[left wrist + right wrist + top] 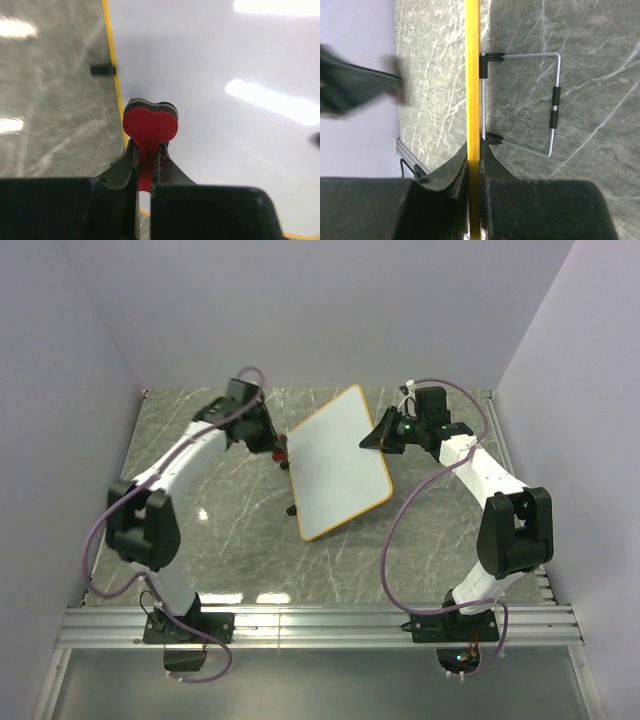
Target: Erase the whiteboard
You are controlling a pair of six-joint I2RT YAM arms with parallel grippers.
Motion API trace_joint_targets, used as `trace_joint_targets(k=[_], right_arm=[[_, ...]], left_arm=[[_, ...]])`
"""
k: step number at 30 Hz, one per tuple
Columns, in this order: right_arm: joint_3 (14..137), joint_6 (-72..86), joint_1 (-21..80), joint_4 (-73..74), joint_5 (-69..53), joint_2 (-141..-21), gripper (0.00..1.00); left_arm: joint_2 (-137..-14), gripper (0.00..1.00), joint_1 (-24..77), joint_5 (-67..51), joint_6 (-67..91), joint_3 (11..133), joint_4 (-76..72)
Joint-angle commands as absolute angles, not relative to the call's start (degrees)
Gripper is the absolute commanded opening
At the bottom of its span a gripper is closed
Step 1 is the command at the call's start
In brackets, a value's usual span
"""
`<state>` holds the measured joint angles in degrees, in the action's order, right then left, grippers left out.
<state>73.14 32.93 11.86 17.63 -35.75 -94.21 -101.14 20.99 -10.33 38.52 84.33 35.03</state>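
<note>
whiteboard (338,462): i see my right gripper (474,150) pinching its yellow rim, my left gripper (148,150) pinching the red eraser (150,127) over its edge.

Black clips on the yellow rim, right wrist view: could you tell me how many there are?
2 clips: one at the wire bracket's top end, one at its bottom end, by the right gripper. Others may be hidden.
</note>
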Motion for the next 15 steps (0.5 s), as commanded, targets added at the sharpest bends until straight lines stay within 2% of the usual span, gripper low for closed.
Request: trace_joint_targets(k=[1,2,3,5,6,9,12,15], right_arm=[[73.74,32.78,12.13,14.94,-36.3,-92.99,0.09],[73.65,32.96,12.22,14.42,-36.56,-92.81,0.17],[73.48,33.13,12.22,14.41,-36.48,-92.73,0.32],[73.39,33.22,12.13,14.33,-36.13,-92.2,0.45],[73.48,33.14,12.22,14.33,-36.04,-92.02,0.72],[73.83,32.7,12.13,15.03,-34.72,-90.88,0.95],[74.79,31.47,12.13,17.57,-30.96,-88.86,0.98],[74.71,30.15,11.34,20.56,-26.39,-85.7,1.0]], left_arm=[[-93.61,0.0,14.7,-6.69,36.04,87.72,38.41],[-92.65,0.0,13.46,-6.24,35.69,86.84,38.58],[-92.2,0.0,12.23,-6.07,35.25,84.57,38.85],[-90.98,0.0,8.36,-5.89,35.07,80.71,38.94],[-90.36,0.0,7.48,-5.19,34.55,79.2,38.76],[-88.33,0.04,5.63,-0.28,32.97,73.32,37.62],[-87.72,0.04,5.27,-0.18,32.35,67.69,36.39],[-87.8,0.08,5.27,-0.18,32.96,62.33,34.28]])
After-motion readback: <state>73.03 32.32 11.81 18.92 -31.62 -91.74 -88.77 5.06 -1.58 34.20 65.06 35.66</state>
